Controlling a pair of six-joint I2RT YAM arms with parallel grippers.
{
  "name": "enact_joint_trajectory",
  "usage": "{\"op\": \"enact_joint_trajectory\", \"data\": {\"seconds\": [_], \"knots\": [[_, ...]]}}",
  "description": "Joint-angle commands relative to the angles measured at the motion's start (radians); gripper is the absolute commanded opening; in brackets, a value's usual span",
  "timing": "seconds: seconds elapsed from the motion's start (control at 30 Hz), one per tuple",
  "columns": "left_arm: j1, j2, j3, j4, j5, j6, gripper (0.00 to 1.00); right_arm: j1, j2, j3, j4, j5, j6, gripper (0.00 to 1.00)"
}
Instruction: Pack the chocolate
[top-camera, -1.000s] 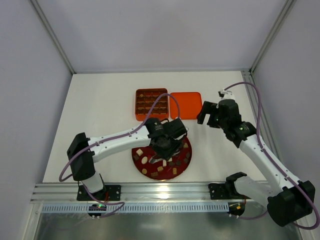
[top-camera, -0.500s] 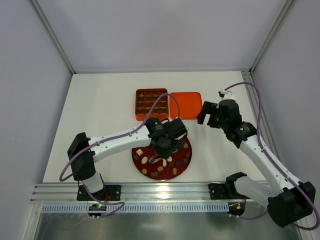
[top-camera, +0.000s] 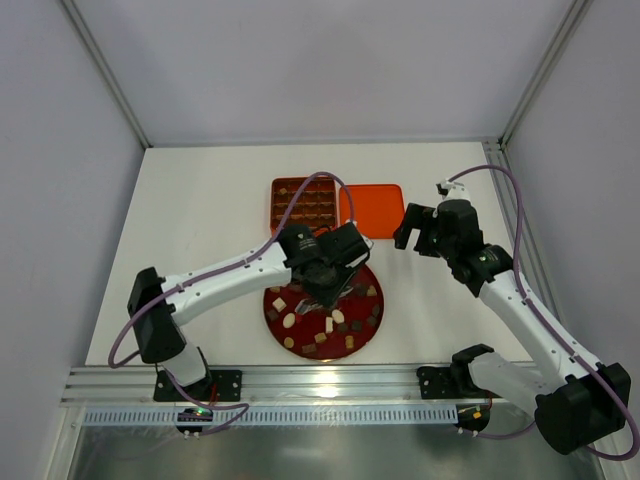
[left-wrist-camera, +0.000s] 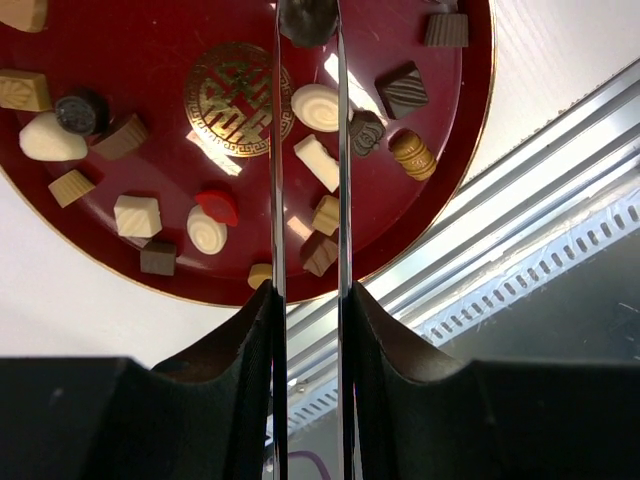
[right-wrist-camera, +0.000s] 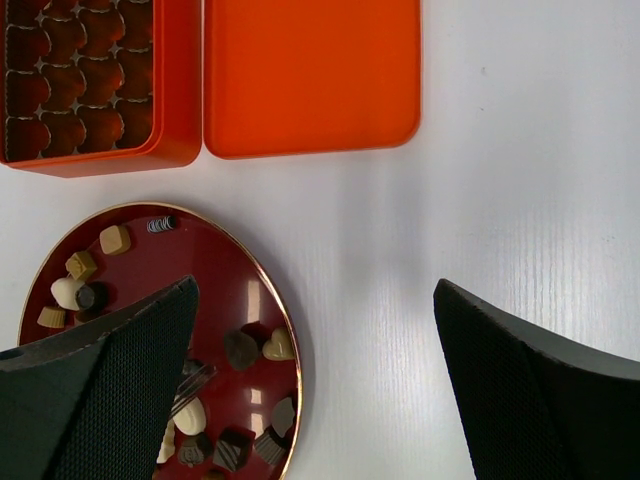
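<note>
Your left gripper pinches a dark chocolate piece over the red plate; right gripper hangs spread wide near orange lid.

The plate is glossy red and mirrors the light, with a gilt emblem and rim. The chocolate looks smooth and faintly waxy. The left tool has thin fingers of mirror-bright metal. The right tool has pads of coarse black mesh. The tabletop is matt white and finely ribbed. The orange lid is smooth and satin.
</note>
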Motion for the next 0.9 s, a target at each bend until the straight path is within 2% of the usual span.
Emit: {"op": "enact_joint_trajectory", "data": {"seconds": [0.0,0.3,0.43,0.57,0.87], "knots": [[0.052,-0.061,0.053,-0.029,-0.024,0.022,0.24,-0.002,-0.024,0.000,0.024,-0.010,0.003,1.00],[0.261,-0.041,0.205,-0.029,-0.025,0.076,0.25,-0.002,-0.008,-0.010,0.045,-0.045,0.015,1.00],[0.409,0.018,0.285,-0.006,-0.069,0.090,0.25,-0.003,-0.004,-0.007,0.050,-0.053,0.014,1.00],[0.498,0.121,0.363,0.017,-0.097,0.108,0.25,-0.002,-0.004,-0.002,0.044,-0.053,0.012,1.00],[0.600,0.310,0.504,0.064,-0.117,0.130,0.25,-0.002,-0.024,-0.011,0.029,-0.054,0.011,1.00]]}}
